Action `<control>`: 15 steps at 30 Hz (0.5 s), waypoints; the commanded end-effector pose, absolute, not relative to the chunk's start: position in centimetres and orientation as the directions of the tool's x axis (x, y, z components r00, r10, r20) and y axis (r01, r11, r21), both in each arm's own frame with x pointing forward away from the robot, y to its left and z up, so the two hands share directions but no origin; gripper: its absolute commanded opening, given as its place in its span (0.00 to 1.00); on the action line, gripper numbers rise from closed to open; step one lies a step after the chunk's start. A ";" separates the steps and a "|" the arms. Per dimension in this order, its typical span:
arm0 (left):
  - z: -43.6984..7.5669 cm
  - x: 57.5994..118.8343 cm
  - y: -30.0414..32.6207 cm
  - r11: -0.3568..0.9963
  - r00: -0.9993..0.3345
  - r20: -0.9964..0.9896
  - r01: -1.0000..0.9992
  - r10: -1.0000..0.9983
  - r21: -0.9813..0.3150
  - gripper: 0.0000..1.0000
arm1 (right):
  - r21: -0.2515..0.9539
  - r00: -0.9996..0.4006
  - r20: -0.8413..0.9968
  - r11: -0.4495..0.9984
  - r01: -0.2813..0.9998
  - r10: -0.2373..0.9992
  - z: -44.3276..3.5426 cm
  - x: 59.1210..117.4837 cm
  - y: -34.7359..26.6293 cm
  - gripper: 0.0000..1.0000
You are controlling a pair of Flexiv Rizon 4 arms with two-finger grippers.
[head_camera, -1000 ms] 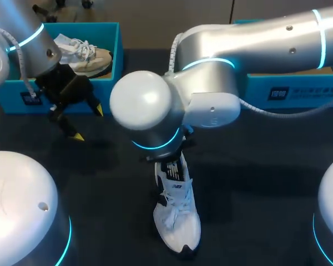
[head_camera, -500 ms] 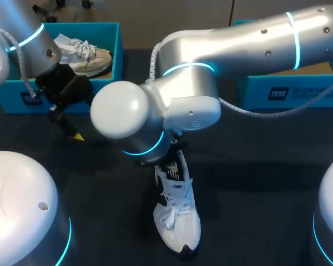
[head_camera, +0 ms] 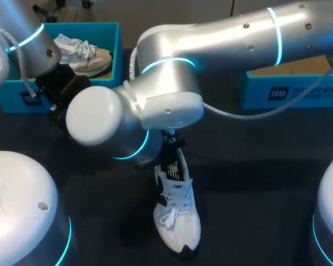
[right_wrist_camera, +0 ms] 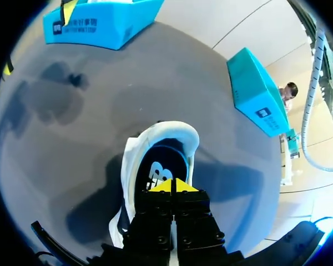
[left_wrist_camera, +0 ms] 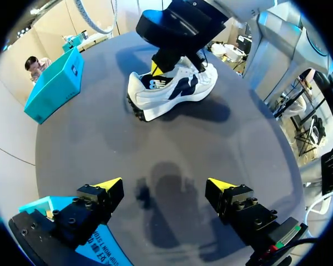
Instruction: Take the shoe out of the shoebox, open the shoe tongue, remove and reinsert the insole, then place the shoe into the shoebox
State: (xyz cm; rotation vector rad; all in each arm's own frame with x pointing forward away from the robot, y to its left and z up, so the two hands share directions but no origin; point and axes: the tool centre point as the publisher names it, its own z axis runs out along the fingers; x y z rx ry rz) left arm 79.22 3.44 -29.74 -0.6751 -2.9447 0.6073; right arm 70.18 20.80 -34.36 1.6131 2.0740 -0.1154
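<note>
— On the table (head_camera: 255, 183), seen from above, where is the shoe (head_camera: 176, 216)?
— Near the middle, upright on its sole, toe toward the near edge. Its heel is tucked under the right arm (head_camera: 211, 50), which comes in from the right and reaches past the middle. The shoe is well apart from the left shoebox (head_camera: 117, 52) at far left, which holds a second shoe (head_camera: 86, 55), and from the right shoebox (head_camera: 288, 91) at far right.
— And the left arm (head_camera: 22, 39)?
— By the left shoebox; the right arm's joint hides its fingers.
— The left wrist view?
— The left gripper (left_wrist_camera: 164, 185) is spread wide, with only table between the tips. Ahead, the right gripper (left_wrist_camera: 155, 67) sits at the shoe's opening.
— The right wrist view?
— Its fingers are pressed together, tips just over the dark insole (right_wrist_camera: 155, 169) inside the collar. Whether they pinch anything, I cannot tell.
</note>
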 end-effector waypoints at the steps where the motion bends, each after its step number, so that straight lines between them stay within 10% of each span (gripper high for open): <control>1: -29.7 79.1 3.4 0.828 -0.902 -0.029 0.407 0.430 -0.385 1.00 | 0.408 0.235 -0.461 -0.031 0.912 0.856 -35.5 69.9 21.3 0.00; 15: -29.7 79.1 3.4 0.828 -0.902 -0.029 0.407 0.430 -0.385 1.00 | 0.401 0.263 -0.458 -0.066 0.913 0.849 -37.7 70.8 20.1 0.00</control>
